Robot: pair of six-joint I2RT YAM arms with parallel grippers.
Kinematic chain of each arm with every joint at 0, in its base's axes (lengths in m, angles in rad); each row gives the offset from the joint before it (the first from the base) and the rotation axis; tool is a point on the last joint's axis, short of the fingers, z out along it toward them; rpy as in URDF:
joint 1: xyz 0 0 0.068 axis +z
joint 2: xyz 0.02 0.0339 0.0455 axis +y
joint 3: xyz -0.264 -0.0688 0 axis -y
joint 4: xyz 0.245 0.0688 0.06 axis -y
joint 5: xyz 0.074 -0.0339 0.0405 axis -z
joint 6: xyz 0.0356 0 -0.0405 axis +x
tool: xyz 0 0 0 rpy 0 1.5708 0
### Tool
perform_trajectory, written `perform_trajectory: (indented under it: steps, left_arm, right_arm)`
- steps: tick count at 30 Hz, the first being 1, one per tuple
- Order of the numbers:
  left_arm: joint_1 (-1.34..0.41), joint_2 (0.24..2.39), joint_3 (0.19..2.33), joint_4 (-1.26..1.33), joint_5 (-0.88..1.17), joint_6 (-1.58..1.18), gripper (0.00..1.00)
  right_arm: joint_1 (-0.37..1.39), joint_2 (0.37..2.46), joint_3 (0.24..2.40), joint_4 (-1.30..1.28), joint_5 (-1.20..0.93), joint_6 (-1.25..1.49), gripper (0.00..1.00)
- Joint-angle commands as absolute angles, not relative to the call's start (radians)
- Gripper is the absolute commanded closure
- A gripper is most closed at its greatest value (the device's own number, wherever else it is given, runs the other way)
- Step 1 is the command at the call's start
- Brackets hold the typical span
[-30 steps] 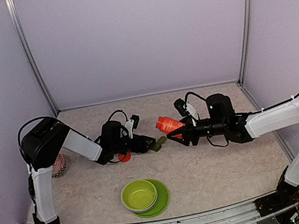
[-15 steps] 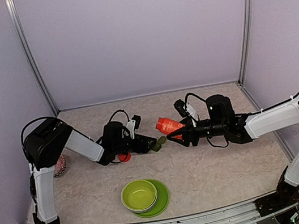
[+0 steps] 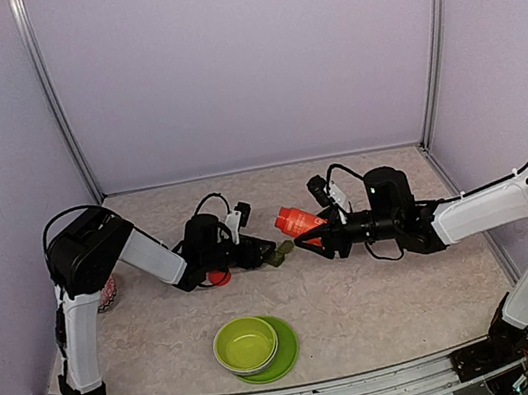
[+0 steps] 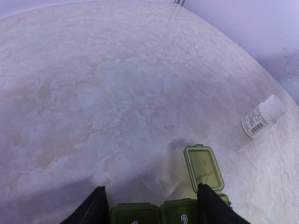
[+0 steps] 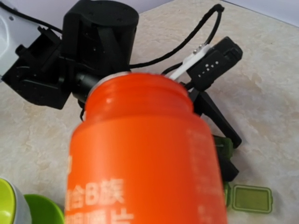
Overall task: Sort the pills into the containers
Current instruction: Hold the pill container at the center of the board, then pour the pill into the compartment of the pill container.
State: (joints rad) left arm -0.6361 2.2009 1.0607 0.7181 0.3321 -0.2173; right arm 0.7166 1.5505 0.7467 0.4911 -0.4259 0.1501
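- The left arm's elbow has shifted right. The left gripper [image 3: 261,253] straddles the containers [image 4: 202,167], which sit mid-table with one lid up. I cannot tell if it grips them.
- The right gripper [image 3: 313,237] clenches the orange-red bottle [image 3: 296,218], tilted just beside them.

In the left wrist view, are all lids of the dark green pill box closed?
No, the end lid of the pill box is flipped open, while the other two are shut.
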Motion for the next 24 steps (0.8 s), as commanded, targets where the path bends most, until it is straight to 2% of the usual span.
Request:
perform_trajectory:
  steps: [1, 24]
  left_arm:
    - [-0.639, 2.235, 1.064, 0.726, 0.333, -0.210, 0.39]
    - [-0.641, 2.219, 0.998, 0.824, 0.323, -0.218, 0.37]
  right_arm:
    - [0.710, 1.557, 0.745, 0.520, -0.427, 0.159, 0.61]
    - [0.715, 1.696, 0.753, 0.501, -0.374, 0.148, 0.61]
